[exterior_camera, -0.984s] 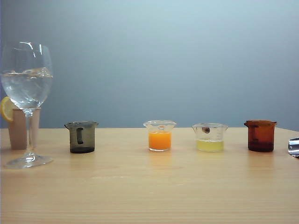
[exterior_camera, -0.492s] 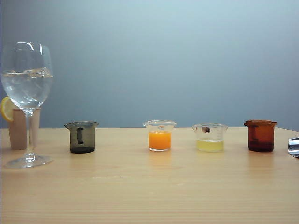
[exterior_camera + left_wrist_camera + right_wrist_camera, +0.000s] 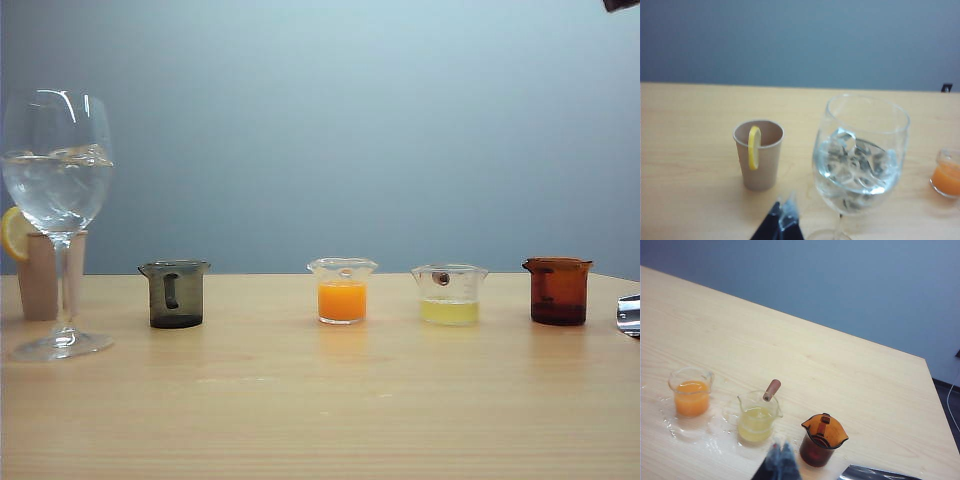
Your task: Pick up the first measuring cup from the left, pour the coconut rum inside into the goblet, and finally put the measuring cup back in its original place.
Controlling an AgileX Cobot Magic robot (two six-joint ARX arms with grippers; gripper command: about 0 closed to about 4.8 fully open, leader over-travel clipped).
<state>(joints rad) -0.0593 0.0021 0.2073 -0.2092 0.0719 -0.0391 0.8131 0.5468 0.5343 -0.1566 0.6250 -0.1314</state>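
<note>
Four small cups stand in a row on the tabletop (image 3: 320,420). Measuring cup (image 3: 176,293) sits leftmost, upright, just right of the goblet (image 3: 58,200), apart from it, nearly empty — only a dark trace at the bottom. Goblet holds ice and clear liquid. Left gripper (image 3: 781,223) hangs above and near the goblet, jaws clenched, nothing held — the nearer arm; the cup is out of its view. Right gripper (image 3: 780,461) clenched, empty, over the yellow cup (image 3: 757,416) and amber cup (image 3: 822,439). Orange cup (image 3: 342,290) is half full. Task looks done, judging by the empty cup.
</note>
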